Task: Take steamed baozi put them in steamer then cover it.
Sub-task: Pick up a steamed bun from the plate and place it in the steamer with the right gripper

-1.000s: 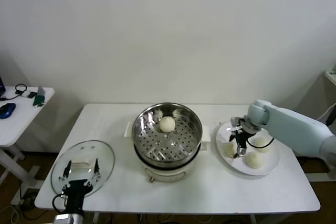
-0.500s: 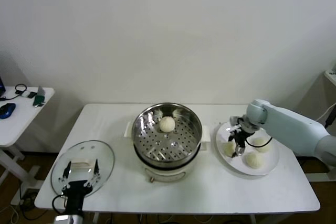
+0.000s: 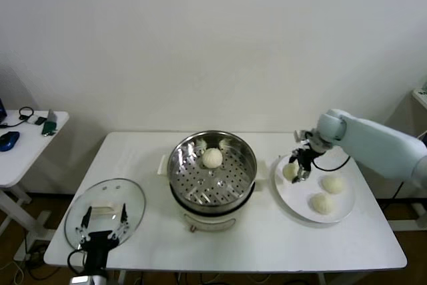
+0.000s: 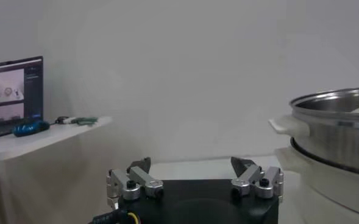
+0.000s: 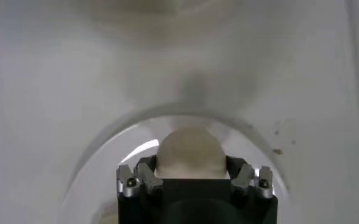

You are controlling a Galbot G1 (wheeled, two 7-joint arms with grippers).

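Head view, near to far. At the lower left of the frame the left hand [image 3: 101, 221] is parked at the near edge of the white surface [image 3: 253, 238], its fingers spread wide and holding nothing; it sits over the near rim of the cover [image 3: 105, 210], which lies flat at the surface's near left corner, with its rim reaching the surface's edge. The left wrist view shows the same hand [image 4: 194, 178] released, with the steamer [image 4: 341, 137] off to one side and open surface between them.

The wide strip of surface along the lower centre and lower right of the frame carries nothing. At centre stands the steamer [image 3: 212, 171], uncovered, with one baozi in the steamer [image 3: 213, 157] resting on the far part of the perforated tray; the near part of the tray is bare.

At centre right a white plate [image 3: 297, 198] lies just beside the steamer, apart from it by a narrow gap. Two baozi on the plate [image 3: 323, 203] lie toward its right side, separate from each other. The right hand [image 3: 296, 168] comes in from the right edge of the frame and is clenched on a third, the gripped baozi [image 3: 290, 170], above the plate's upper left rim. The right wrist view shows that baozi [image 5: 190, 152] between the fingers [image 5: 144, 176], the plate's rim [image 5: 115, 137] curving beneath it.

At the far left edge of the frame a separate side table [image 3: 23, 155] stands clear of the main surface.
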